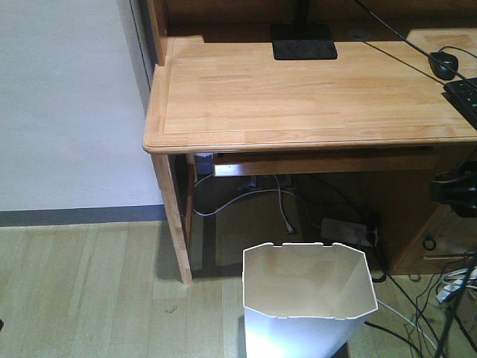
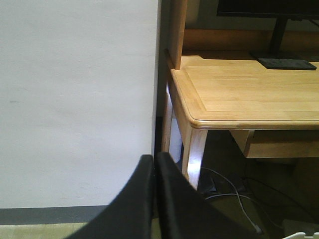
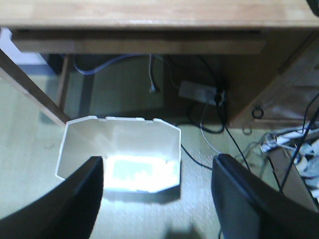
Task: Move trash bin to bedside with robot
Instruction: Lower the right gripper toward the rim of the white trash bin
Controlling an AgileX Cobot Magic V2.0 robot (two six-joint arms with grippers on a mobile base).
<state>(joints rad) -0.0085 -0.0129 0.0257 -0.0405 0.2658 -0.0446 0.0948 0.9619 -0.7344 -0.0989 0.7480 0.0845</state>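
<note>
– Plain white wall (image 1: 67, 104) fills the left, with pale plank floor (image 1: 82, 276) below it. What is the left gripper (image 2: 153, 164) doing there?

– Nothing useful, I'd say. Its two black fingers are pressed together with nothing between them, and it looks past the wall toward the corner of the wooden desk (image 1: 298, 89). I take it to be parked out of the way.

– And the trash bin (image 1: 298, 335)?

– On the floor in front of the desk's knee space, right of the desk's left leg and apart from it. It stands upright, its long axis vertical, the notched mouth facing straight up and the body narrowing toward the floor. The wider span of the mouth runs parallel to the desk edge.

– Why is the right gripper (image 3: 158, 160) spread like that?

– Its jaws are wide apart and hold nothing. From the wrist view the bin's near rim sits between the two fingers, so I judge the arm is lining up to take a wall of the bin. How high it hangs above the rim I cannot tell.

– Anything to mind on the right?

– Loose cables (image 1: 417, 328) on the floor just beside the bin. No bed shows in any view.
</note>
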